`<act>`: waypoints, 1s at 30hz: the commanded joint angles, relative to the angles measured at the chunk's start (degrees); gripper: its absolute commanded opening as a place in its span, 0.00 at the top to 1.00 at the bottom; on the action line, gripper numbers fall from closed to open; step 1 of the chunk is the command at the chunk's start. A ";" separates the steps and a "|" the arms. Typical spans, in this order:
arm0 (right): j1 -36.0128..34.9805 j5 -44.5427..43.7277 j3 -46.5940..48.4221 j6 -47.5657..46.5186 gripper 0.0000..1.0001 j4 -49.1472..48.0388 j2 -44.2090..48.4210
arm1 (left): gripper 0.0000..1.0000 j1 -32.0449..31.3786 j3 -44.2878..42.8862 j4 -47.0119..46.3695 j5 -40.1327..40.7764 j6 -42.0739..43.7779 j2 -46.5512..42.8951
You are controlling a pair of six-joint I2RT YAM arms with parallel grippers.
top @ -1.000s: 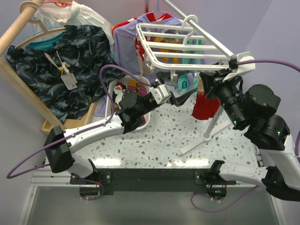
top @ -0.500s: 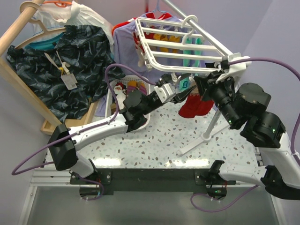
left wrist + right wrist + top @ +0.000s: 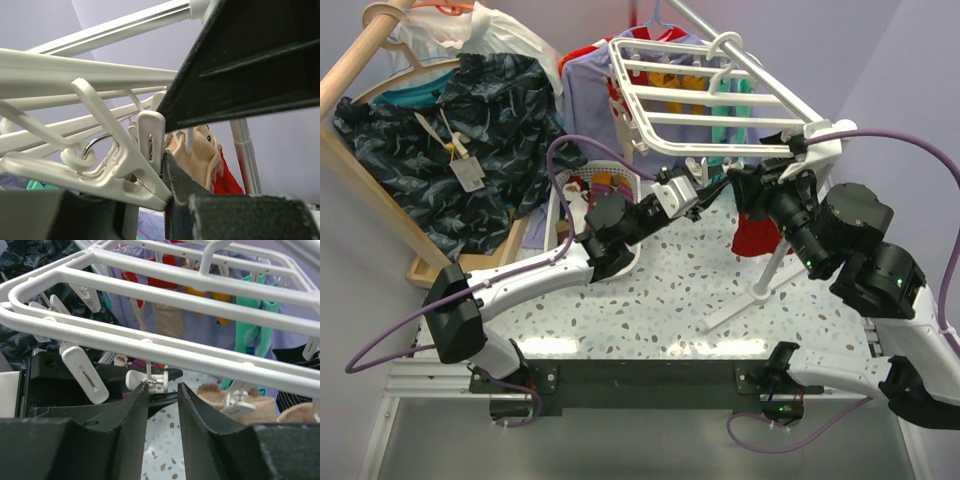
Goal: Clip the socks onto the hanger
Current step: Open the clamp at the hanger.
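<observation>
Overhead, the hanger (image 3: 715,95) is hung just above both hands. A white clip (image 3: 137,172) is pinched by the left hand (image 3: 698,193); the right hand (image 3: 161,405) is slightly parted beside it.

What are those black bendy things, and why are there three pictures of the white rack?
Those are two robot arms bolted to a table. Each ends in a two-finger gripper. One picture looks down from above; the other two come from small cameras on the wrists, so you see their own black fingers up close. The white rack is a hanger with little clips for drying socks. The left gripper is pinching one white clip. The right gripper is open just under the bars, holding nothing. A red sock dangles below.
</observation>
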State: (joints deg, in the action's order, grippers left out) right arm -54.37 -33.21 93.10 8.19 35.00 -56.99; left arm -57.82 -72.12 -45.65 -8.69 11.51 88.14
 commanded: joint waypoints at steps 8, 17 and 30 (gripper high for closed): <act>-0.12 4.82 -3.71 -0.63 0.45 -4.85 1.97 | 0.97 -0.01 -1.62 6.27 2.62 -4.21 -3.41; -0.21 1.40 -5.03 -2.30 0.42 -8.46 1.18 | 1.00 -0.10 -1.89 9.00 2.01 -6.15 -4.46; -0.21 -2.56 -7.93 -3.09 0.43 -11.62 0.57 | 1.00 -0.10 -1.80 9.96 0.87 -7.55 -4.82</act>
State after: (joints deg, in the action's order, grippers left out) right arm -54.37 -34.02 86.11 5.82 28.01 -56.60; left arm -57.82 -72.14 -35.42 -7.16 5.13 84.84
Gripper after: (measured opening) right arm 0.575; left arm 0.245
